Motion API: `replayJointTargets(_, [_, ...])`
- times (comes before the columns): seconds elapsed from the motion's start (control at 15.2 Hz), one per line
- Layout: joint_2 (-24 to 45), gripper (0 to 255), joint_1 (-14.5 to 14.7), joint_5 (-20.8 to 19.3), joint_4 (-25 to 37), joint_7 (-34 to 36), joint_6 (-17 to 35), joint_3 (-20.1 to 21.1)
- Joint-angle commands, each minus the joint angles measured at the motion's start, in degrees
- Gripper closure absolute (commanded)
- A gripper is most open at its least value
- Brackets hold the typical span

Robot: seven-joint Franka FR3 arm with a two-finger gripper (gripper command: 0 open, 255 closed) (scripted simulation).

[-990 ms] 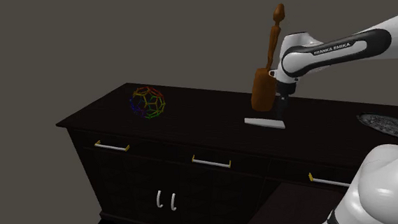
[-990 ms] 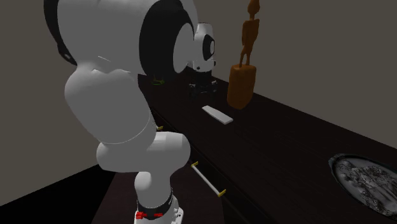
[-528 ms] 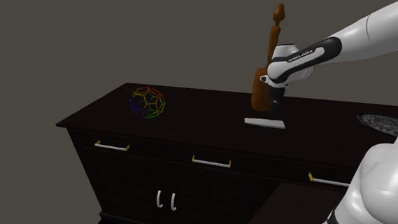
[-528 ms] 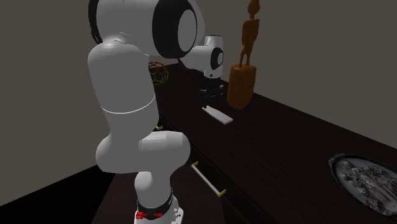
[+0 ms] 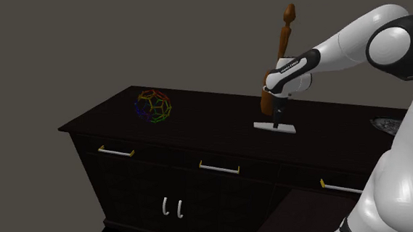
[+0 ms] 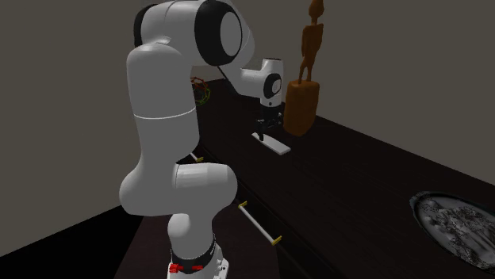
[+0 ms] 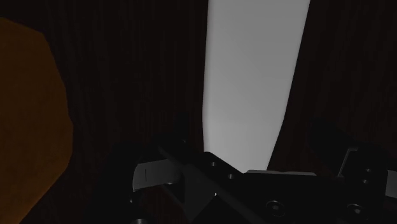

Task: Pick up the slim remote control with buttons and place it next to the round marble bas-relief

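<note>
The remote (image 5: 280, 127) is a slim plain white slab lying flat on the dark sideboard (image 5: 198, 126); no buttons show on it. In the second exterior view the remote (image 6: 275, 146) lies just in front of the brown statue. My gripper (image 5: 276, 121) points straight down onto the remote's middle, open. In the wrist view the remote (image 7: 251, 76) runs between the two spread fingers of my gripper (image 7: 251, 167), and I cannot tell whether they touch it. The round grey bas-relief (image 6: 456, 226) lies flat far along the top, partly behind my arm in the shoulder view (image 5: 387, 123).
A tall brown carved statue (image 6: 302, 103) stands right behind the gripper, close to the hand (image 5: 269, 94). A coloured wire ball (image 5: 153, 106) sits near the sideboard's far end. The sideboard's front edge with drawer handles (image 5: 219, 167) runs just before the remote.
The arm has swung forward and the hand has come down from above the remote to sit over it. The remote has not moved and the fingers stay apart.
</note>
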Motion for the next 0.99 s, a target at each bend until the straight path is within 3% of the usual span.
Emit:
replayJointTargets(0.0, [1.2,0,-0.2,1.0,-0.4,-0.8,1.5,0.1])
replayJointTargets(0.66, [2.7,0,-0.4,2.3,-1.1,-1.7,3.3,0.3])
replayJointTargets(0.73, [2.7,255,-0.4,2.3,-1.1,-1.7,3.3,0.3])
replayJointTargets(0.92, [2.7,255,-0.4,2.3,-1.1,-1.7,3.3,0.3])
